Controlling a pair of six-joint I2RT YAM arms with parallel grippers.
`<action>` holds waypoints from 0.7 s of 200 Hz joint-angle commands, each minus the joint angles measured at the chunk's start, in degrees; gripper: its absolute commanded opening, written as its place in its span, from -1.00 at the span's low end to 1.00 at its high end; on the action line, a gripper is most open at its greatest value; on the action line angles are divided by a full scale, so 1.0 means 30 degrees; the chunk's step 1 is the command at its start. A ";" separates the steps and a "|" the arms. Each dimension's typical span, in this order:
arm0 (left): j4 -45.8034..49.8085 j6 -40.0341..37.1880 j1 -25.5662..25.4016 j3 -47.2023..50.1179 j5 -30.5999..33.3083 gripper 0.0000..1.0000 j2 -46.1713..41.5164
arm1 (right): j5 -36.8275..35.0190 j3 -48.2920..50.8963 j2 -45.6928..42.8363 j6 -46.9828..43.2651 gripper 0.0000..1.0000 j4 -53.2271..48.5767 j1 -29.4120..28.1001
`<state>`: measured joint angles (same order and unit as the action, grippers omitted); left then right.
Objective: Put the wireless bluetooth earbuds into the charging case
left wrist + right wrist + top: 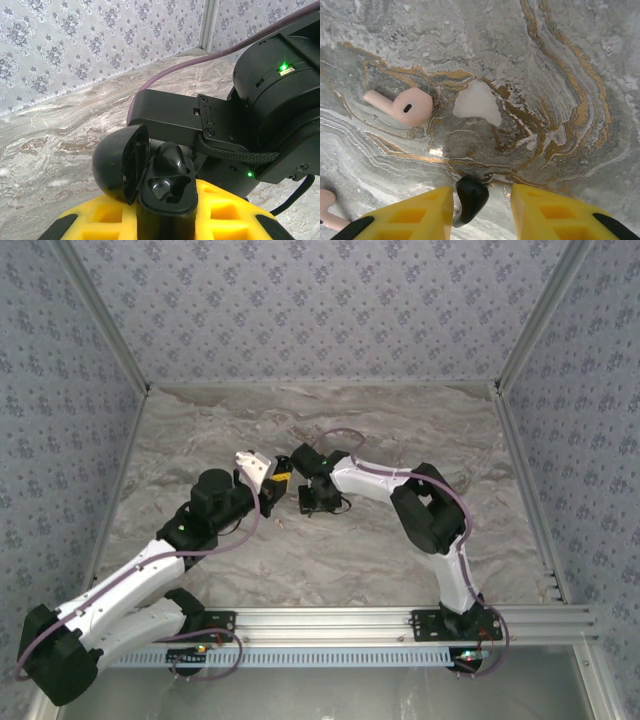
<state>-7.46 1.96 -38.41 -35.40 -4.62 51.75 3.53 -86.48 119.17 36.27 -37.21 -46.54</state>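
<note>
1. Where the two arms are meeting in the middle of the top view, the left gripper [272, 480] and the right gripper [312, 498] are hanging just beside each other over the marble table [400, 420]. At this size I cannot tell what they are carrying.
2. Seen from the left wrist, the left gripper [167, 220] is clamping the black charging case [167, 192] between its yellow fingers [100, 215] at the bottom centre of the frame. The case is standing open, with its lid [117, 165] tilting to the left and a glossy hollow showing inside. The right arm [280, 95] is sitting just behind it, at the right side.
3. Seen from the right wrist, the right gripper [482, 195] is standing partly open at the bottom edge. A black earbud [470, 197] is sitting between its fingers. It is touching the finger on the left of the picture and leaving a gap to the other one, so the gripper is not pinching it. A pink earbud [407, 105] is lying on the table at the upper left. A second pink earbud [326, 206] is showing at the lower left edge, cut by the frame.
</note>
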 commanded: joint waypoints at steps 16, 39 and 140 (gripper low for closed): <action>-0.0412 -0.0088 -0.0115 0.0081 0.0161 -0.76 -0.0357 | -0.1088 -0.0530 0.0529 0.0318 -0.38 -0.1027 -0.0089; -0.0412 -0.0097 -0.0112 0.0056 0.0158 -0.76 -0.0374 | -0.1582 -0.0413 0.0390 0.0357 -0.49 -0.1169 -0.0077; -0.0412 -0.0008 -0.0115 0.0053 0.0154 -0.76 -0.0344 | -0.1792 -0.0172 -0.0277 -0.1043 -0.66 -0.1580 0.0474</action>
<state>-7.46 1.98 -38.41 -35.40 -4.62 51.75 0.58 -87.15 119.57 36.01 -38.76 -46.39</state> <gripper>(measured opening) 0.202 0.175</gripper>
